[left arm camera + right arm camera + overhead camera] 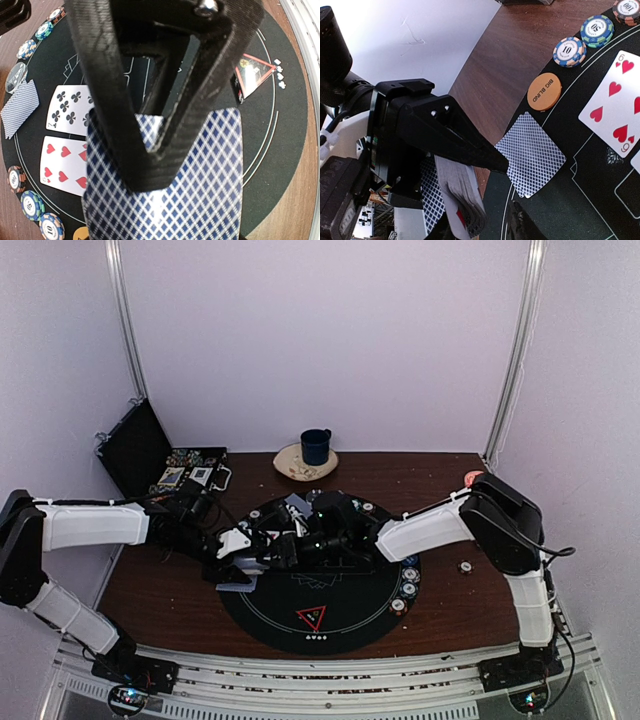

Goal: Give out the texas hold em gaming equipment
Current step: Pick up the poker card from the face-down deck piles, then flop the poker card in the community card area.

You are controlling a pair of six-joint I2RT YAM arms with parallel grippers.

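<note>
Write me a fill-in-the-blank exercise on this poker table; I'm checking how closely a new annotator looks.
1. The orange button disc reads BIG ____.
2. The striped chip nearest that disc is marked ____.
3. The face-up red card is the six of ____.
4. The left gripper is shut on a deck of blue-backed playing ____.
Missing words: BLIND; 10; hearts; cards.

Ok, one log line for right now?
left hand: shut on card deck | right hand: near deck, grip unclear | face-down card: beside Big Blind button
</note>
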